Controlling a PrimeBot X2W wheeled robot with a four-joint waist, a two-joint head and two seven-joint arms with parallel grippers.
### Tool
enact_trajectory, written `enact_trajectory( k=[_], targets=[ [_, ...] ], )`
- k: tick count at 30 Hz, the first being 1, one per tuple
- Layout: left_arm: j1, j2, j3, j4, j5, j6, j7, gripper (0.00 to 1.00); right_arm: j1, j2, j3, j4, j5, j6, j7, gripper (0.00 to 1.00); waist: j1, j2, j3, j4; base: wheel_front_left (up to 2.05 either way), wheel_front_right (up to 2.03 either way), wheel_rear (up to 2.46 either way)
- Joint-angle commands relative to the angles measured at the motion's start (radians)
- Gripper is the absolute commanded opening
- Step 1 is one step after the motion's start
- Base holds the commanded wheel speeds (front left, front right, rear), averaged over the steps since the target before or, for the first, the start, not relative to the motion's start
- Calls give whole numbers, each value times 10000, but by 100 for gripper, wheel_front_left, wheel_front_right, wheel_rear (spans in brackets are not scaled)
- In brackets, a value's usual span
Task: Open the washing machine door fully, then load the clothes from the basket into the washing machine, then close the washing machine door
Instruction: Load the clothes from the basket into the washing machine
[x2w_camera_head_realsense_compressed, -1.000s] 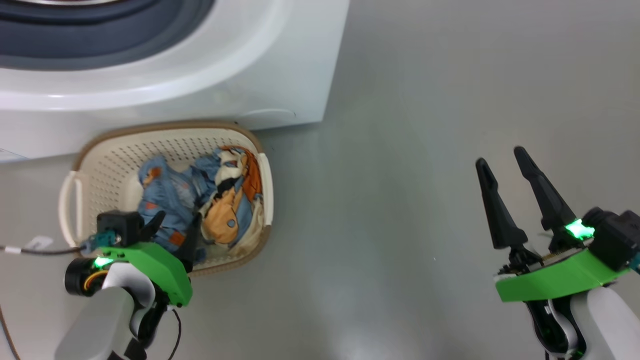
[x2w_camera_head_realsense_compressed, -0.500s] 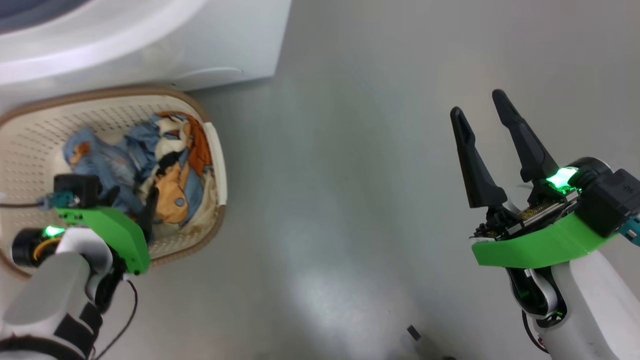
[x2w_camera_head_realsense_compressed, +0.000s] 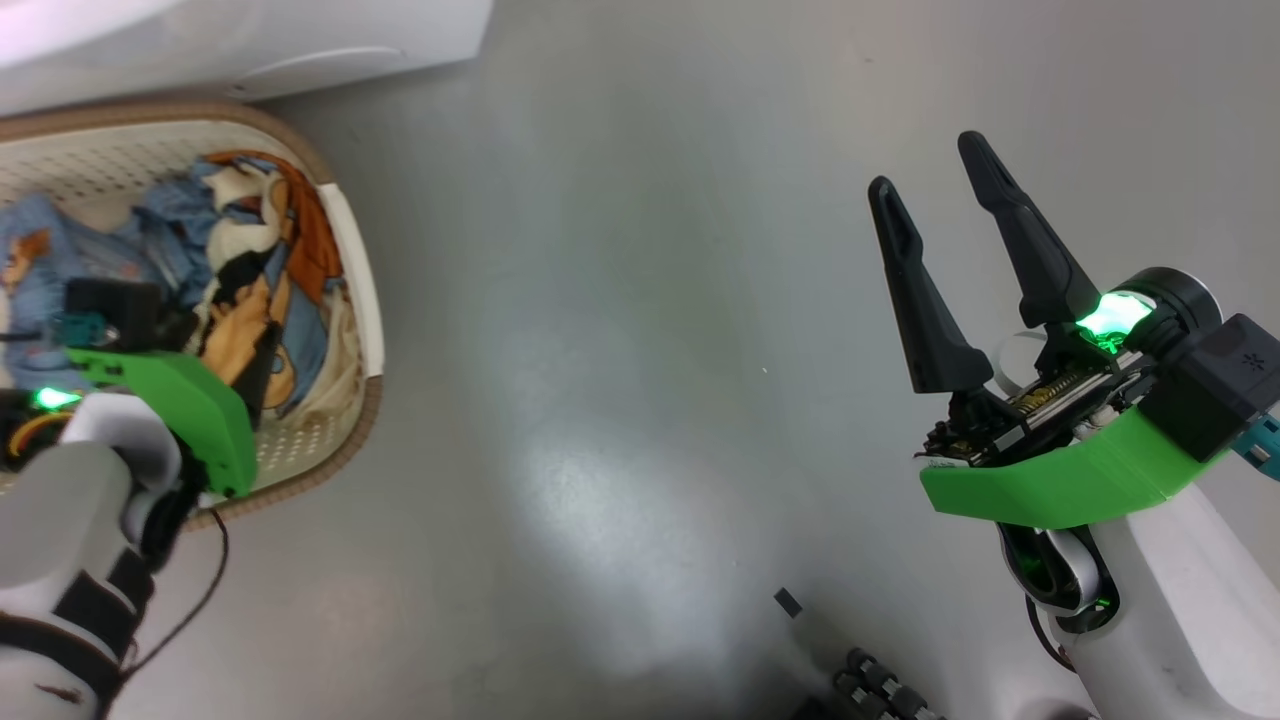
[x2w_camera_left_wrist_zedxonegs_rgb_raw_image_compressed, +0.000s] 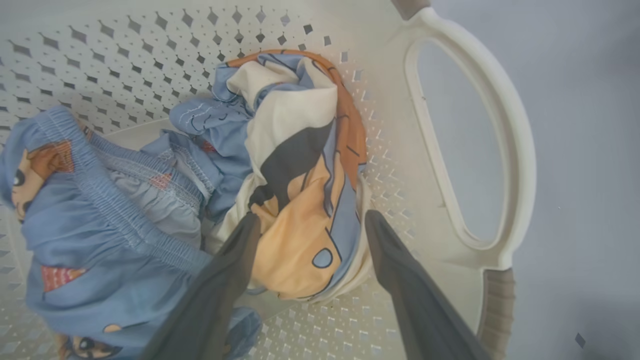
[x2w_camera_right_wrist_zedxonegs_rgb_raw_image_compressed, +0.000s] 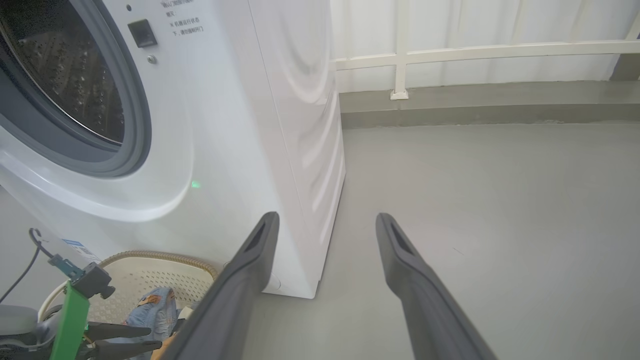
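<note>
Head, the basket (x2w_camera_head_realsense_compressed: 368, 300): cream, perforated, with a brown woven-look rim; it sits on the floor at the left, just in front of the washing machine (x2w_camera_head_realsense_compressed: 250, 40).
Head, the clothes (x2w_camera_head_realsense_compressed: 250, 270): a crumpled heap inside the basket, in blue, cream, orange and black.
Head, my left gripper (x2w_camera_head_realsense_compressed: 225, 350): down in the basket, over the heap.
Head, my right gripper (x2w_camera_head_realsense_compressed: 925, 165): at the right, well apart from the basket, fingers spread wide above bare floor and holding nothing.
Head, floor (x2w_camera_head_realsense_compressed: 620, 350): smooth grey, with a pale patch of glare near the middle.
Left wrist, cream garment (x2w_camera_left_wrist_zedxonegs_rgb_raw_image_compressed: 295, 150): bunched against the basket's wall beside the handle (x2w_camera_left_wrist_zedxonegs_rgb_raw_image_compressed: 505, 150), with orange, black and blue patches.
Left wrist, blue garment (x2w_camera_left_wrist_zedxonegs_rgb_raw_image_compressed: 100, 225): to the left of the cream one, with an elastic waistband and orange cartoon prints.
Left wrist, my fingers (x2w_camera_left_wrist_zedxonegs_rgb_raw_image_compressed: 220, 280): wide apart, one on each side of the cream garment's orange fold, not closed on it.
Right wrist, drum (x2w_camera_right_wrist_zedxonegs_rgb_raw_image_compressed: 65, 75): perforated steel, ringed by a grey-blue seal (x2w_camera_right_wrist_zedxonegs_rgb_raw_image_compressed: 137, 125), at the left in the machine's white front.
Right wrist, label sticker (x2w_camera_right_wrist_zedxonegs_rgb_raw_image_compressed: 75, 247): blue, low on the machine's front.
Right wrist, room: grey floor runs to a low kerb and a white railing (x2w_camera_right_wrist_zedxonegs_rgb_raw_image_compressed: 475, 50) at the far side.
</note>
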Motion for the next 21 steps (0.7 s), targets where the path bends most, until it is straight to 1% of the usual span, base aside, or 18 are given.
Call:
enact_trajectory(
  k=[1,15,21],
  targets=[
    [-220,467,99,36,-120,-32,-47,100,94,-51,207,-306,-169,73,-92,100,-1,-1,333,-297,0,0,0],
    [-979,1027,-686,744,-933,-32,-180,100,551,-103,389,-719,-291,73,-92,100,-1,-1,836,-817,0,0,0],
    [-1177,1030,-889,1077,-1237,-32,-189,100,727,-119,529,-820,-323,73,-92,100,-1,-1,848,-1018,0,0,0]
  ],
)
